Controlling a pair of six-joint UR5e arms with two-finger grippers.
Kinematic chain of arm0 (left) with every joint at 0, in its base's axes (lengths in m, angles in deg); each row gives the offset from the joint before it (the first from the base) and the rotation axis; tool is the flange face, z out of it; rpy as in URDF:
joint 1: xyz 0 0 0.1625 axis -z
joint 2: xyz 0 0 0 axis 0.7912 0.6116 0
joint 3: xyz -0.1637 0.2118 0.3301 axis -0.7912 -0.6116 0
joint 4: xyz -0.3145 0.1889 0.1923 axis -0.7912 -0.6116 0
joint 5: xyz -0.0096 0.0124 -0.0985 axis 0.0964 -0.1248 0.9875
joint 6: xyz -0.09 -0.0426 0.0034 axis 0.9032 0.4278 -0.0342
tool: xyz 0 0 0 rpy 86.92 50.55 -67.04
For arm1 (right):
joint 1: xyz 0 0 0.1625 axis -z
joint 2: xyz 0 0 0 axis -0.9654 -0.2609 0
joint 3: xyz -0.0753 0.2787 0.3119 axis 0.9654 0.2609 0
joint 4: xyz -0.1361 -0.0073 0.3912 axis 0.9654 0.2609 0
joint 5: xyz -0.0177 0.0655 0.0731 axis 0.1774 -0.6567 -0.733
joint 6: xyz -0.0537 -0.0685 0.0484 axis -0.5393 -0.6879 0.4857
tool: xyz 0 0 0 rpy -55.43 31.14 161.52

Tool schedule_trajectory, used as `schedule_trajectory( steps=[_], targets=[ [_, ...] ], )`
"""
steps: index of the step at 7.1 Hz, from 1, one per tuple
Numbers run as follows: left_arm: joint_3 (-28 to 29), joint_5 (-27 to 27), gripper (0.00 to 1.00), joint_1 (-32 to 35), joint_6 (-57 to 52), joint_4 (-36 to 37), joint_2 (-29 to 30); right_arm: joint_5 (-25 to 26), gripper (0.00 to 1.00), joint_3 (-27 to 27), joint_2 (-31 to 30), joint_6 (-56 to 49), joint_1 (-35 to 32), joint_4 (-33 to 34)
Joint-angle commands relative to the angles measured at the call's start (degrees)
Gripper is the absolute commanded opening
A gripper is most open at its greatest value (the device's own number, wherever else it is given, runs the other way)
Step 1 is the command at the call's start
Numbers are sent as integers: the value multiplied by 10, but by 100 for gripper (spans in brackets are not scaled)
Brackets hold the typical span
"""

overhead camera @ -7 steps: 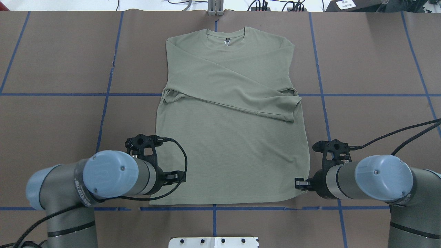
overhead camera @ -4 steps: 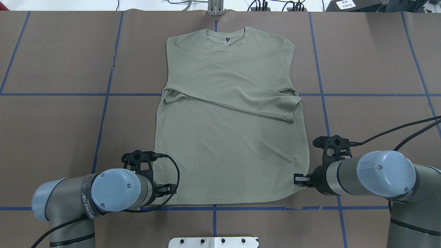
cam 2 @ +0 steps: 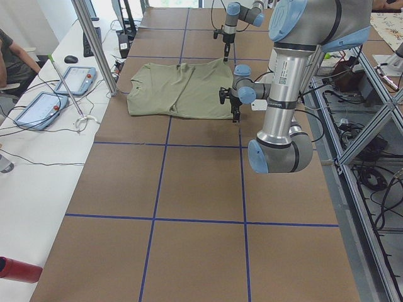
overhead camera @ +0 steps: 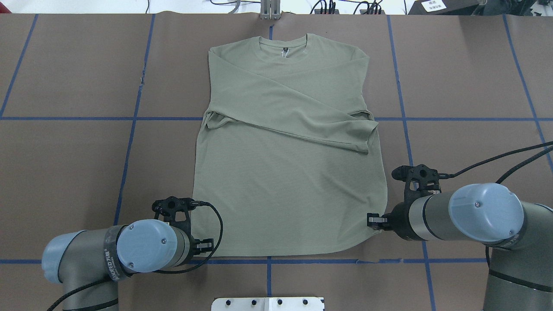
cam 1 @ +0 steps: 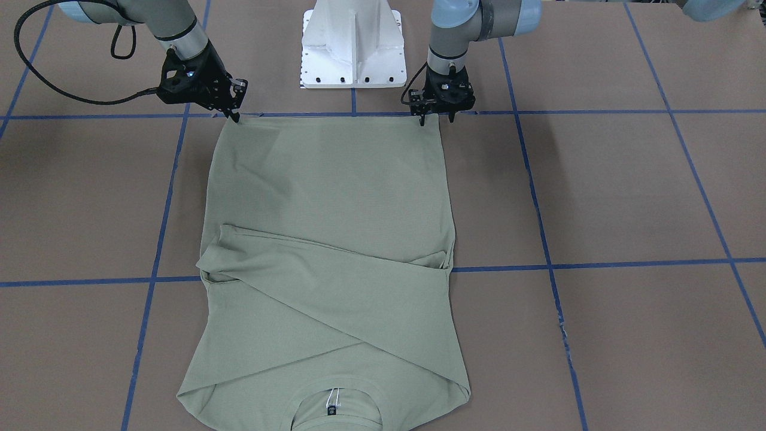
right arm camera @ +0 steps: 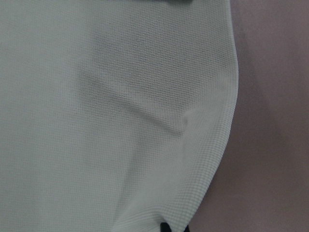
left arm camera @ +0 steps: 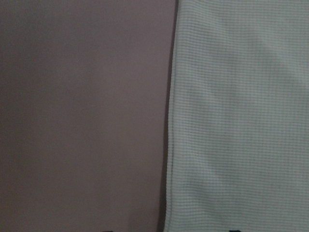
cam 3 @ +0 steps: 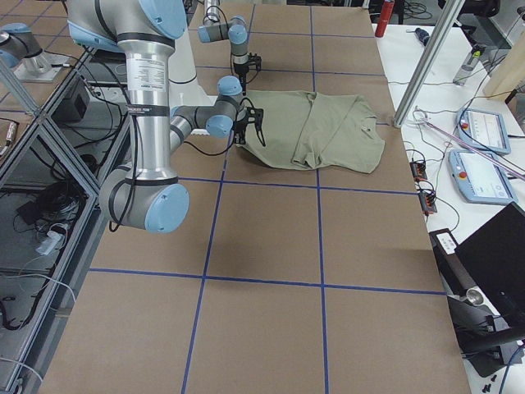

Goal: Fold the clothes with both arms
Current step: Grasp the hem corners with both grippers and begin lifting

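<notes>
The pale sage-green shirt (overhead camera: 285, 185) lies on the brown table with its near-right hem corner lifted, neck at the far side, both sleeves folded across the chest. It also shows in the front-facing view (cam 1: 335, 197). My left gripper (overhead camera: 203, 246) is open, low over the shirt's near-left hem corner; in the front-facing view (cam 1: 435, 120) its fingers straddle that corner. The left wrist view shows the shirt's side edge (left arm camera: 171, 145). My right gripper (overhead camera: 372, 220) is at the near-right hem corner, shut on the hem; cloth puckers ahead of it in the right wrist view (right arm camera: 188, 121).
The white pedestal base (cam 1: 352, 45) stands just behind the hem. Blue tape lines (overhead camera: 129, 142) grid the brown cover. A side bench with tablets (cam 2: 75, 78) and a seated person (cam 2: 9, 53) is beyond the table's far edge.
My left gripper has moved back toward the robot and outward, from over the lower shirt body to its near-left hem corner. My right gripper has edged slightly forward along the right hem.
</notes>
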Motion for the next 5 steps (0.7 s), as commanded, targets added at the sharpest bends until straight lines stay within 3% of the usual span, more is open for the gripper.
schedule_trajectory(
  steps=[1,5],
  targets=[
    [1,2,57,-2,-1,0,0,-3,0,0,0,-1,-5,0],
    [-5,4,11,-4,-1,0,5,-3,0,-1,-1,-1,-10,0]
  ],
)
